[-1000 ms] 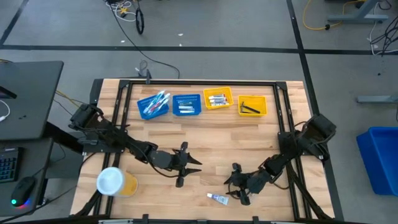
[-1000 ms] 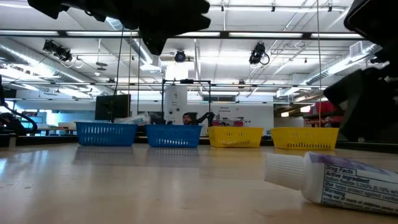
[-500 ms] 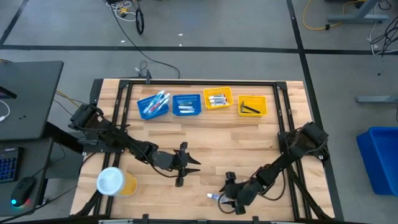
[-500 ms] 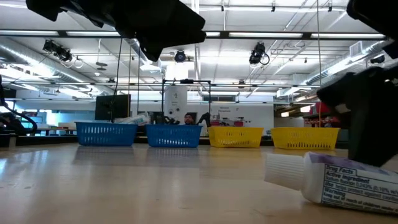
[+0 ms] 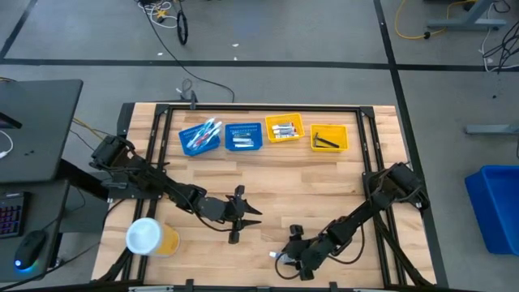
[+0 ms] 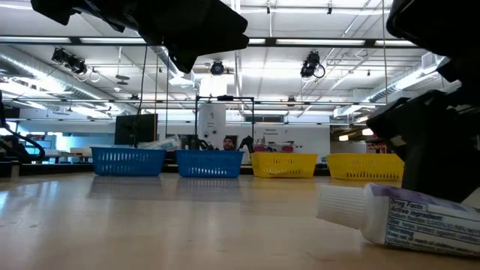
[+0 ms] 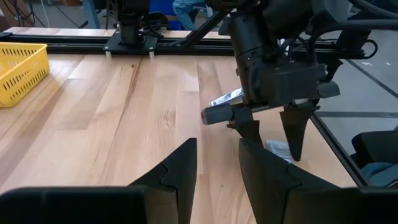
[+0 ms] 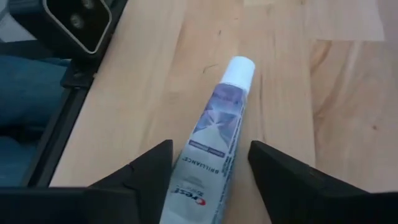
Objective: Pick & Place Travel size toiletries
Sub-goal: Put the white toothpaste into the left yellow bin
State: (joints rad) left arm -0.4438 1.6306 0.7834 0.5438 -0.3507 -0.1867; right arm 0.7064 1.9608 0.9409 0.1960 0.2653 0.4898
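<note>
A small white toothpaste tube [image 8: 214, 127] with a white cap lies flat on the table near its near edge [image 5: 276, 258] and shows large in the low view [image 6: 405, 222]. My right gripper [image 8: 210, 150] is open and low over the tube, with one finger on each side of its body, apart from it [image 5: 290, 256]. My left gripper [image 5: 246, 217] is open and hovers over bare wood left of the table's middle. It holds nothing.
Along the far edge stand two blue trays [image 5: 200, 136] [image 5: 243, 135] and two yellow trays [image 5: 284, 128] [image 5: 329, 138], all holding toiletries. A yellow tub with a white lid [image 5: 150, 237] sits at the near left. Bare wood lies between the trays and the arms.
My right gripper has moved toward the table's left and near edge and come down over the toothpaste tube, so that its open fingers now stand on either side of it. The tube lies where it was.
</note>
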